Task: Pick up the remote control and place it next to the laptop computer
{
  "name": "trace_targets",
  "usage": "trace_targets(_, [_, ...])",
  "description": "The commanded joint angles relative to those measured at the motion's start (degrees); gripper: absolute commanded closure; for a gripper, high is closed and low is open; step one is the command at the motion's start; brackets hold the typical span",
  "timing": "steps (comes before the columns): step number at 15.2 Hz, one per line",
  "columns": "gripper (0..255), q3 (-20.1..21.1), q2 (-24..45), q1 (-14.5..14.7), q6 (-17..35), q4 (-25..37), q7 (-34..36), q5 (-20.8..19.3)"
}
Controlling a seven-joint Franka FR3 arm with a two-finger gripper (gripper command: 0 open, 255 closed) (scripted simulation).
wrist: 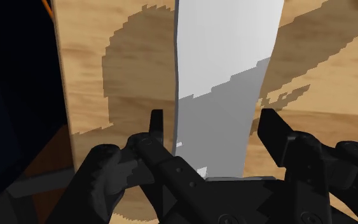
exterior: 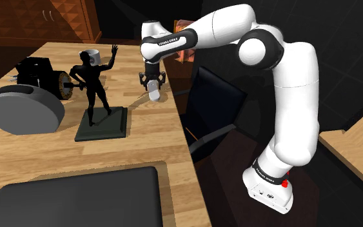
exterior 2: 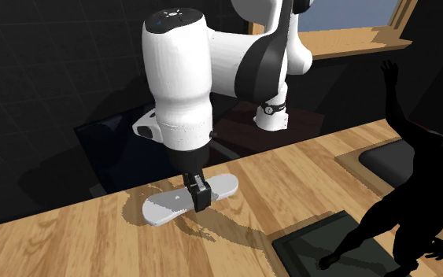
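The remote control (exterior: pixel 156 96) is a flat white bar lying on the wooden desk (exterior: pixel 154 138) near its edge. In the second exterior view the remote control (exterior 2: pixel 163 209) rests flat on the wood. My gripper (exterior: pixel 152 88) stands right over it, pointing down. The wrist view has the remote control (wrist: pixel 225 57) running between my two fingers (wrist: pixel 156 127), which straddle it, apart from each other. My gripper (wrist: pixel 212 127) is open and low over the remote's middle; it (exterior 2: pixel 201 200) reaches down to the remote. The closed dark laptop (exterior: pixel 77 193) lies at the shoulder view's bottom; the laptop (exterior 2: pixel 404 161) is also at the second exterior view's right.
A black human statue (exterior: pixel 96 77) on a dark base (exterior: pixel 104 124) stands between remote and laptop. A grey round object (exterior: pixel 25 111), a black device (exterior: pixel 35 71) and a white mug (exterior: pixel 89 57) sit further left. A black chair (exterior: pixel 215 97) stands beside the desk edge.
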Motion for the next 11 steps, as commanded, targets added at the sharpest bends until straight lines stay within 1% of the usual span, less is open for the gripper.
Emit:
trace_targets(1, [255, 0.0, -0.4, 0.0, -1.4, 1.0, 0.0, 0.0])
trace_targets(11, [255, 0.1, -2.2, 0.0, -8.2, 6.0, -0.3, 0.2])
